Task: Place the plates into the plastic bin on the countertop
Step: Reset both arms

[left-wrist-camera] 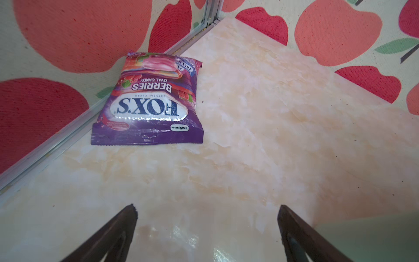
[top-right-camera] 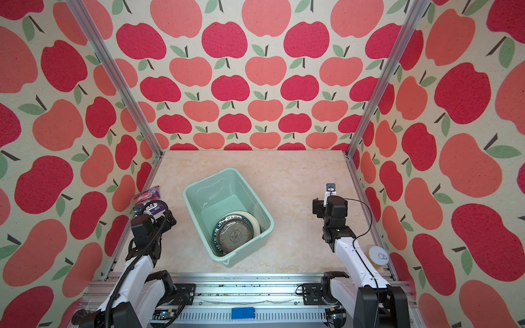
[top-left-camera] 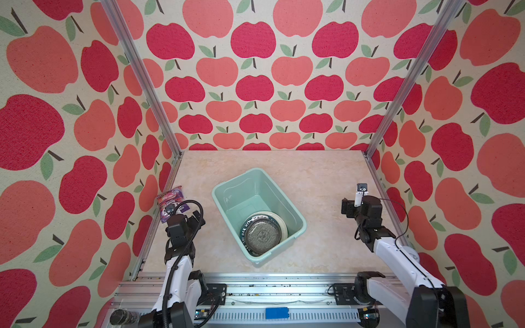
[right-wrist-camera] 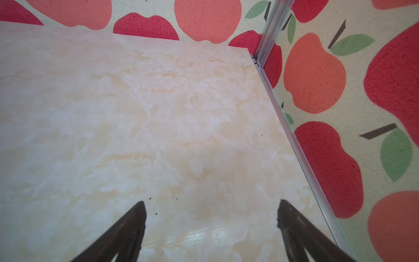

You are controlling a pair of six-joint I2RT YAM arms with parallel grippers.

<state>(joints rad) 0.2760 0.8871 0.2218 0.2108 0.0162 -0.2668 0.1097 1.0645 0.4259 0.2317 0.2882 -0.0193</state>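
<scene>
– Jaws on both arms stand spread wide and pinch nothing. The left jaws frame bare tabletop (left-wrist-camera: 226, 140) just short of the candy bag (left-wrist-camera: 149, 102). The right jaws frame only bare tabletop, close to the side rail.

– And the plates?

– The plates (top-left-camera: 262, 234) lie stacked inside the plastic bin (top-left-camera: 216, 196), at the end nearer the robot. Both top views show it. I see none out on the tabletop, though each arm hides a patch behind it.

– So what does this step call for?

– My guess is that the placing is done and this is a resting stance. Each arm should hold off to its own side, with the jaws clear of the bin's rolled rim so the tub isn't nudged. The white-lidded can (top-right-camera: 377, 255) beside the right arm isn't part of the job, so leave it alone. The hidden patches would be worth a look before calling it finished.

– How does the stack look?

– A clear glass dish sits on top, its ribbed pattern greying what lies under it. Around it runs a dark rim with pale lettering. A cream-white rim (top-left-camera: 277, 219) peeks out on the far side. I can't count how many lie beneath.
</scene>
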